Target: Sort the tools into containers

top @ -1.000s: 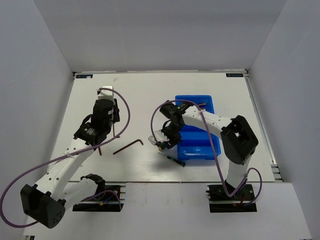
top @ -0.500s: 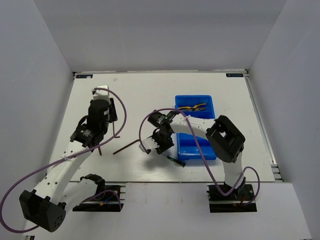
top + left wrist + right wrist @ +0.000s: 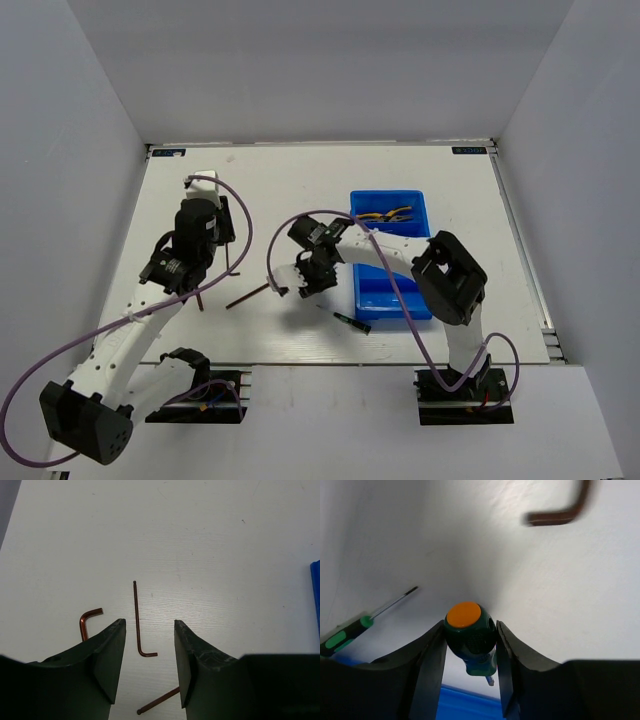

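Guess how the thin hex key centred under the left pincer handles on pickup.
The thin hex key looks like a stiff metal rod, so it probably won't flex. It lies flat on the table, very slim, so a grip may slip. Its bent end likely stops rolling.

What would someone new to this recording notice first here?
The bright blue tray stands out on the right of the white table, yellow pliers in its far compartment. Just left of it the right gripper holds a stubby green screwdriver with an orange cap. The left gripper hangs open over thin brown hex keys lying loose.
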`<state>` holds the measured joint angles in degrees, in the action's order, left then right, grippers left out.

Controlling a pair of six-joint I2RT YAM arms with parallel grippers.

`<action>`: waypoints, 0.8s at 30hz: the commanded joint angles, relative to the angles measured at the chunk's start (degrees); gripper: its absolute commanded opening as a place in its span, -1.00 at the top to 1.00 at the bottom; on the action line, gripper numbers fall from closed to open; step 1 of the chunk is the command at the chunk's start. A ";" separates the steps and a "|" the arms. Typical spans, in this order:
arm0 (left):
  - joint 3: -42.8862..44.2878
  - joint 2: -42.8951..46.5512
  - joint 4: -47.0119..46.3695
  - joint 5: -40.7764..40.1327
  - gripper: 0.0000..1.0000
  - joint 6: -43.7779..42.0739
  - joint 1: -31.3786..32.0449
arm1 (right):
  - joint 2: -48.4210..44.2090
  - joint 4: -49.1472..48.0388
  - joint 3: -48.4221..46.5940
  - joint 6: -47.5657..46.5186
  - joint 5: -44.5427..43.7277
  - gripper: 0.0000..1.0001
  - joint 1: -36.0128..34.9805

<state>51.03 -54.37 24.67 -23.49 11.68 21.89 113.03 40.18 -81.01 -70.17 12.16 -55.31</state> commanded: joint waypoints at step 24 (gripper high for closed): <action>-0.22 -10.22 0.29 38.78 0.01 -17.92 0.08 | -26.63 0.51 7.34 -1.34 -12.72 1.00 20.76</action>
<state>48.77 -63.37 22.50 7.77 -3.18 21.89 89.62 40.53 -76.69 -61.12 -5.52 -36.86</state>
